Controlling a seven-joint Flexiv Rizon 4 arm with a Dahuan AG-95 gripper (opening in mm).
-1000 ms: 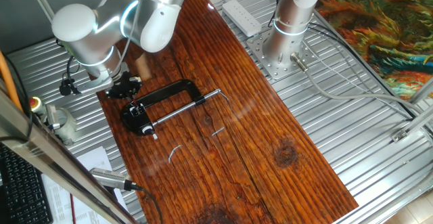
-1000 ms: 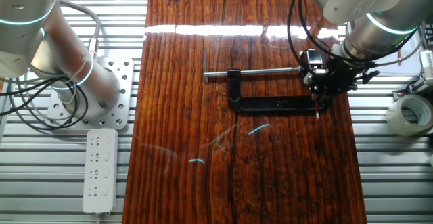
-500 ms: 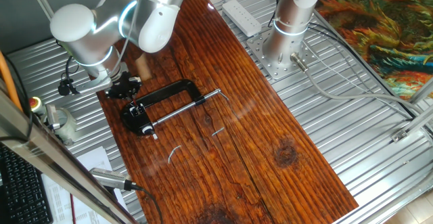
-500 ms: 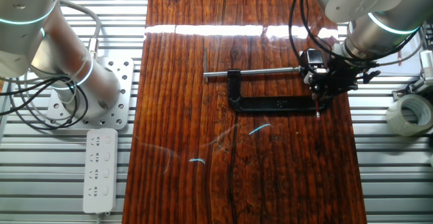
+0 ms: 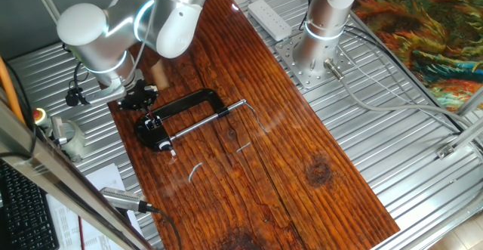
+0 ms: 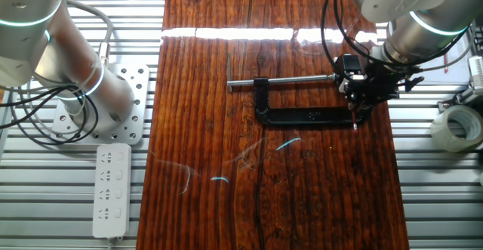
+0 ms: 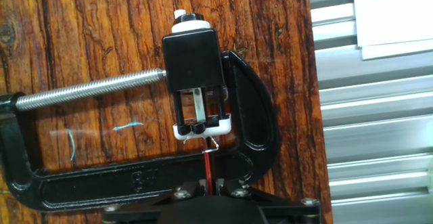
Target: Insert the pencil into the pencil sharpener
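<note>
Sharpener: a black box-shaped pencil sharpener (image 7: 193, 58) with a white base plate sat squeezed between the screw rod (image 7: 91, 90) and the curved jaw of the black C-clamp (image 7: 250, 126); my reading was that the clamp was there to keep it from sliding when the pencil pushed in

Clamp position: the clamp lay flat on the wooden table (image 6: 226, 205), its frame (image 6: 309, 116) running 9 to 3 o'clock in the other fixed view

Pencil: the thin red pencil (image 7: 209, 168) stood out of the gripper body towards 12 o'clock in the hand view, in line with the sharpener's white lower edge

Why held so: held partway along and aimed across the fingers, the pencil seemed set so that a straight push would drive it in

Gripper: the gripper (image 7: 210, 183) appeared closed round the pencil, though only its black housing at the 6 o'clock edge showed and the finger pads were hidden

Pencil against gripper: the shaft passed through the grip, its back end out on the far side, and its front part ran directly away from it, at 12 o'clock

Tip and entry: the tip sat just below the white plate, near a small metal hook; whether it had already entered the hole could not be told

Fixed view: the gripper (image 5: 143, 99) hovered low over the sharpener end of the clamp, at the table's 9 o'clock side
</note>
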